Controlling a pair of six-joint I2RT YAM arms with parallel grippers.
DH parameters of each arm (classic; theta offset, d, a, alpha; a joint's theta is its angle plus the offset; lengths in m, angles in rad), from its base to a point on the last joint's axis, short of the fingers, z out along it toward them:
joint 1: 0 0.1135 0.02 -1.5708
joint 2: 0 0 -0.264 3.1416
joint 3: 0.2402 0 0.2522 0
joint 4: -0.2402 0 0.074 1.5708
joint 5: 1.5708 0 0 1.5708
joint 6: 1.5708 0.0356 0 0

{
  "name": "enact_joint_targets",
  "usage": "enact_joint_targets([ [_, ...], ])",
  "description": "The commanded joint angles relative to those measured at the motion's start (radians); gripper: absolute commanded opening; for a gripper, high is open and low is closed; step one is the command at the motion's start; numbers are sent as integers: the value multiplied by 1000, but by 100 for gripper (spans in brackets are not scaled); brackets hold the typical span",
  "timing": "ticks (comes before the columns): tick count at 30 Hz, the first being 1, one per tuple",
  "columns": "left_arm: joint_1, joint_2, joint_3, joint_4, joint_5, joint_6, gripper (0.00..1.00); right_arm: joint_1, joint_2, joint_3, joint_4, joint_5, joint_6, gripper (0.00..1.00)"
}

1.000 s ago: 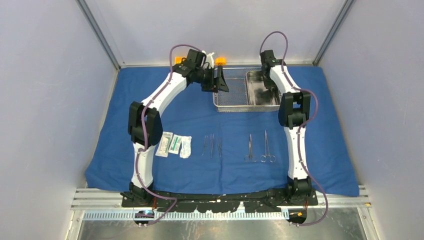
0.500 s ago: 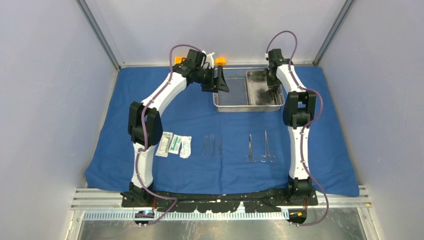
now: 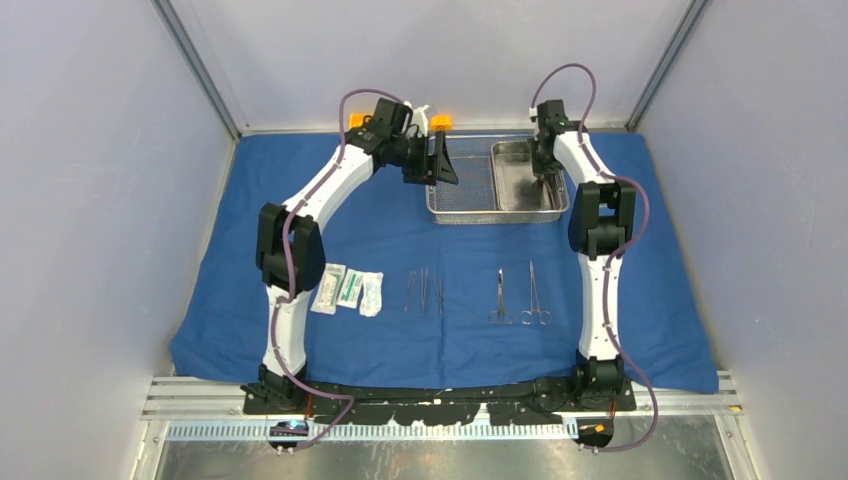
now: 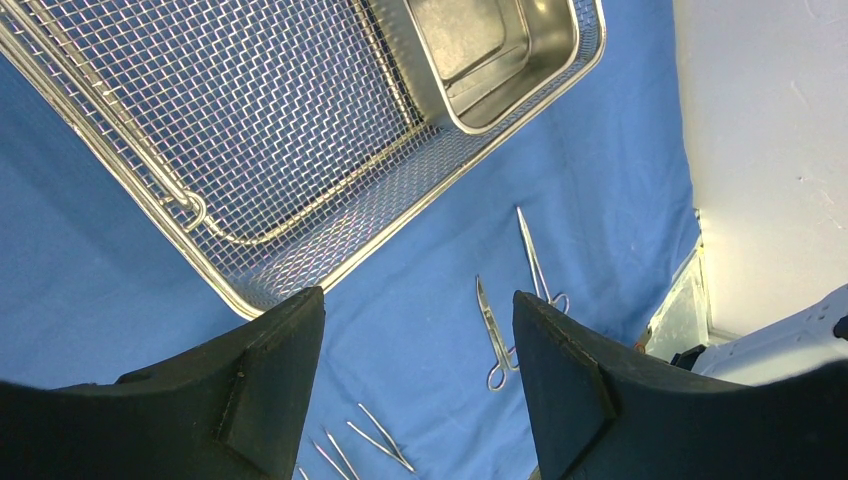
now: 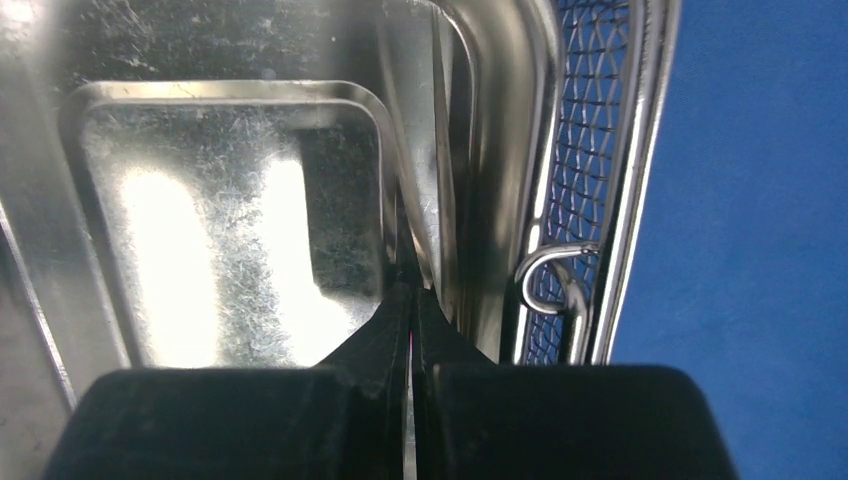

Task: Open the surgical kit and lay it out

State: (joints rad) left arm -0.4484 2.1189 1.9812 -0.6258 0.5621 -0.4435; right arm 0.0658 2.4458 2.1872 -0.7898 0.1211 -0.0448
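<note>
right claw (image 5: 412, 300) is pressed together in the tray (image 5: 230, 200), at a thin metal instrument along its right side. the tray sits in the right end of the basket (image 3: 465, 185), upper centre of the top view, and the left claw (image 4: 418, 305) is spread and empty by its left edge. we think the thin instrument may slip from the claw.

Two orange blocks (image 3: 441, 122) — set apart from each other, both at the foot of the back wall (image 3: 430, 50).
</note>
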Motion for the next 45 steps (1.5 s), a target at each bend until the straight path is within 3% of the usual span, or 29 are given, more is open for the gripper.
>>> enact_joint_targets([
  [1, 10, 3, 22, 15, 24, -11, 71, 27, -80, -14, 40, 57, -41, 8],
  [5, 8, 4, 22, 15, 23, -11, 71, 58, -92, -23, 63, 130, -88, 17],
  [10, 9, 7, 23, 14, 27, -10, 71, 69, -109, -39, 81, 151, -98, 21],
  [18, 10, 10, 24, 13, 30, -8, 71, 70, -137, -45, 94, 141, -96, 22],
  [29, 10, 17, 24, 11, 33, -7, 71, 64, -34, 50, 78, 178, -121, 23],
  [45, 9, 23, 25, 11, 40, -18, 71, 34, 56, 162, 37, 105, -63, 23],
])
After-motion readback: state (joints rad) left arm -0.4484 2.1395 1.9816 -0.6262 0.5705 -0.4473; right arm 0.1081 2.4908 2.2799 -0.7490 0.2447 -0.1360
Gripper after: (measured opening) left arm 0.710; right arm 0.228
